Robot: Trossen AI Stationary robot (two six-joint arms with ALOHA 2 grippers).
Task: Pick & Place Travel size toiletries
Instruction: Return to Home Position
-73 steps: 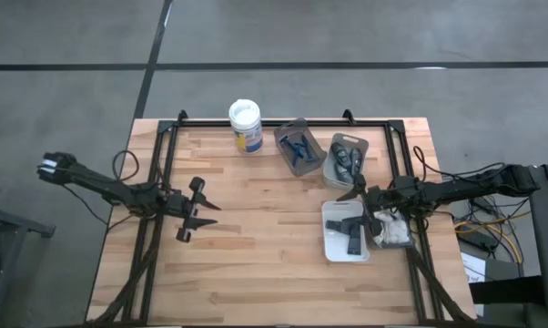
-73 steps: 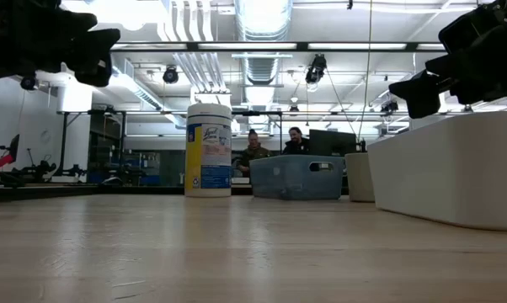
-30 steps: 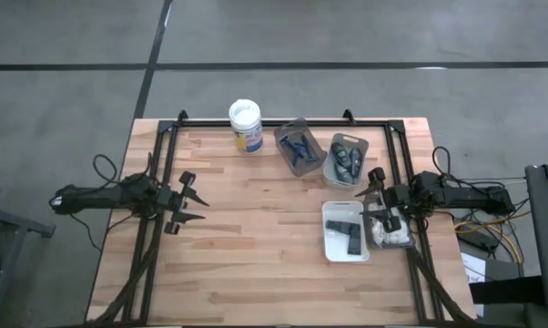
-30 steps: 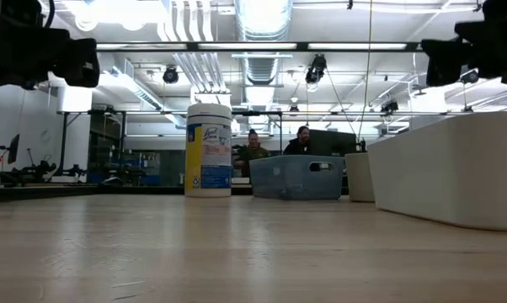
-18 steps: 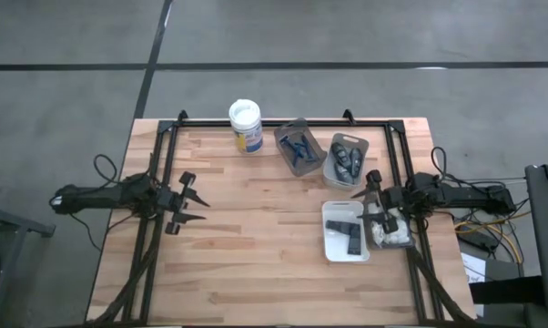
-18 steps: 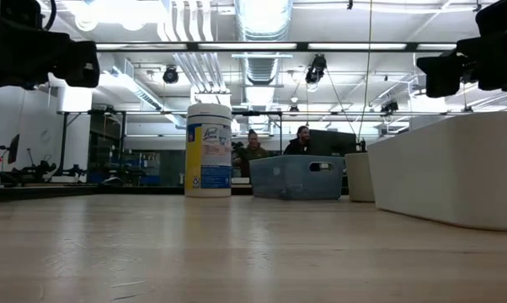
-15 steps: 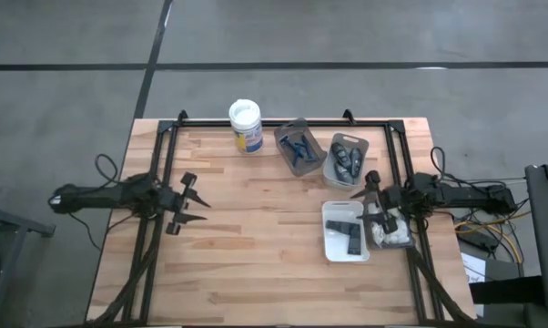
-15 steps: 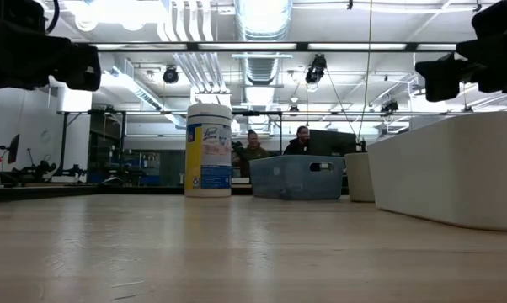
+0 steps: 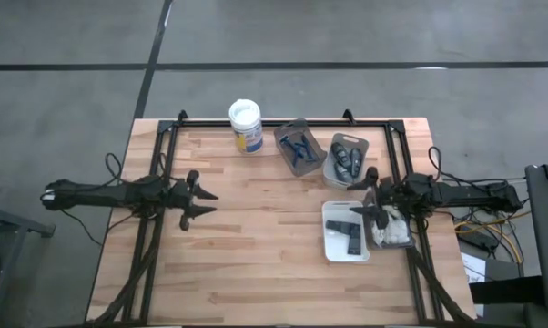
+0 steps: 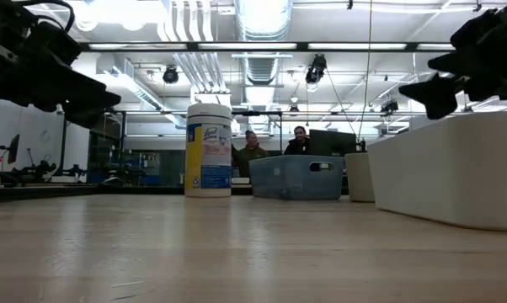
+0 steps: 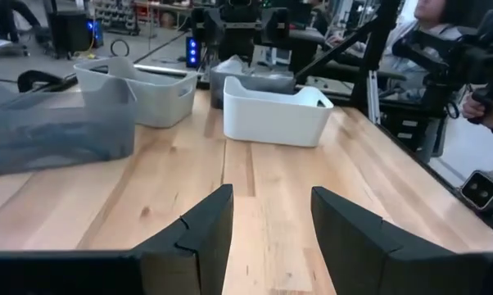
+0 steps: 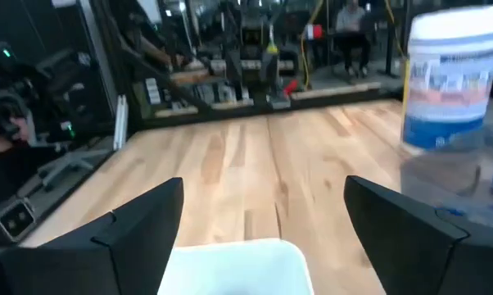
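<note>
Homing appears to be the step in hand. Tubes point(image 9: 351, 235) lie in the white tray point(image 9: 329, 250), packets point(image 9: 394, 233) just beside it, razors point(image 9: 298, 148) and bottles point(image 9: 345, 160) in the trays behind it. Left gripper point(image 9: 201, 202), well apart from the tray, is spread wide and empty. Right gripper point(image 9: 355, 199), over its back edge, is likewise wide and empty. Next: retract both arms clear.

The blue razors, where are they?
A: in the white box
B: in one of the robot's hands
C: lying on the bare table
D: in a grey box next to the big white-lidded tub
D: in the high view the blue razors lie inside a grey tray that stands beside the white-lidded tub, with a small gap between the two.
</note>
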